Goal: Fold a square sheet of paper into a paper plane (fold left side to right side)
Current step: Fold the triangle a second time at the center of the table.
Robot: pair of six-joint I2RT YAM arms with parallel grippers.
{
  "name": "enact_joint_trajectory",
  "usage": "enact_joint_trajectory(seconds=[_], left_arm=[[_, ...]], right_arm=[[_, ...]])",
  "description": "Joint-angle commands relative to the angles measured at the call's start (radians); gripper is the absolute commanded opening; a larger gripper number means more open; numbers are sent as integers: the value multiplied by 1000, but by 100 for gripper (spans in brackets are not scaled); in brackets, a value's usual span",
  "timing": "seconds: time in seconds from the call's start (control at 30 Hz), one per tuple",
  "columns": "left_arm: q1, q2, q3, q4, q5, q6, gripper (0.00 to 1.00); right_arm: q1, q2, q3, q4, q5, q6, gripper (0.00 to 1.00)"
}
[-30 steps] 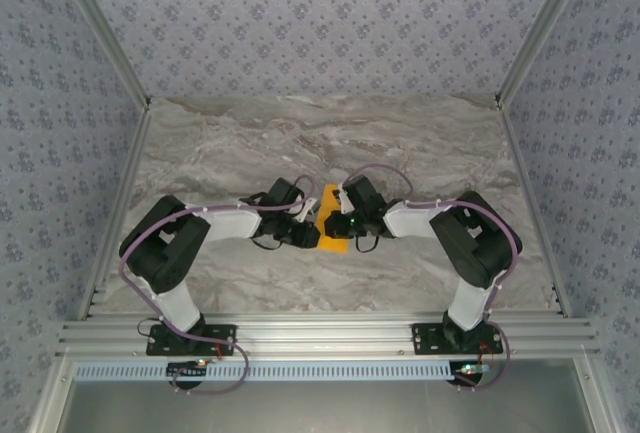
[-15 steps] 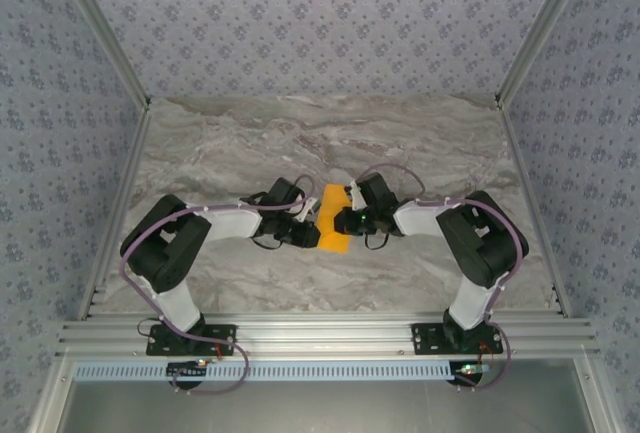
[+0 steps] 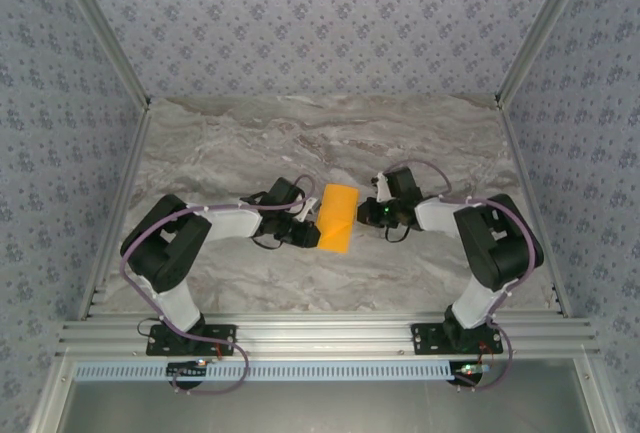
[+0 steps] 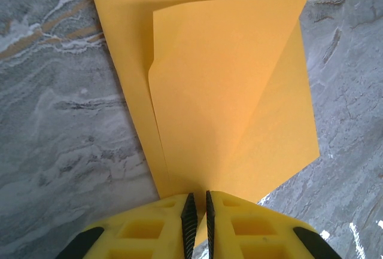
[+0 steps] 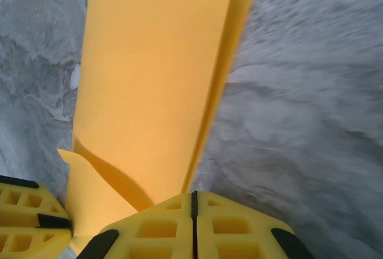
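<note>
Grey marbled stone forms the table (image 3: 430,143), closed in by walls (image 3: 320,23) of blue-patterned paper and an aluminium frame, and the orange-yellow sheet of paper (image 3: 337,218) lies on it between the two tools. From above, the sheet reads as a narrow upright strip, already folded over on itself. The left tool (image 3: 308,225) meets its near left edge, while the right tool (image 3: 372,211) sits just off the opposite long edge with a little bare stone between them. Seen from the left wrist, the left tool (image 4: 197,198) is closed on the sheet of paper (image 4: 227,91): the yellow fingers stand almost together with a thin sliver of paper pinched between them. Straight ahead of those fingertips, an upper layer lies over a lower one, which shows as a band along the left and far sides, and a soft diagonal crease runs across the upper layer. Seen from the right wrist, the right tool (image 5: 192,194) has its fingers pressed tight together with nothing visible between them. The sheet of paper (image 5: 149,61) stretches away ahead and to the left of that tool, a second layer peeking out along its right edge. At the near left corner a small flap lifts off the table beside one of the left tool's yellow fingers (image 5: 27,211)
</note>
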State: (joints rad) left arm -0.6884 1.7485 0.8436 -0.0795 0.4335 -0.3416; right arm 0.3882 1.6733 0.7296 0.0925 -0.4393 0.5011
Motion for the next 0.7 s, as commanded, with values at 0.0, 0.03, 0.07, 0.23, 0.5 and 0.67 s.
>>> enact_joint_trajectory(seconds=[0.0,0.03,0.07,0.23,0.5,0.67], left_arm=[[-22,50,-5,-32,-77,23,17],[-24,49,-1,-34,-76,22,17],[-25,49,1,-35,-76,23,18],[-27,49,7,-35,-73,22,18],[-27,43,13,-39,-67,23,18],[-27,12,19,-39,-53,23,20]], right_arm=[[21,-90,3,-80,51,-35,6],[32,-105,3,-82,53,-32,6],[39,-115,2,-82,54,-27,6],[122,-88,7,-17,21,23,6],[159,41,62,15,12,49,6],[156,84,79,-51,47,34,6]])
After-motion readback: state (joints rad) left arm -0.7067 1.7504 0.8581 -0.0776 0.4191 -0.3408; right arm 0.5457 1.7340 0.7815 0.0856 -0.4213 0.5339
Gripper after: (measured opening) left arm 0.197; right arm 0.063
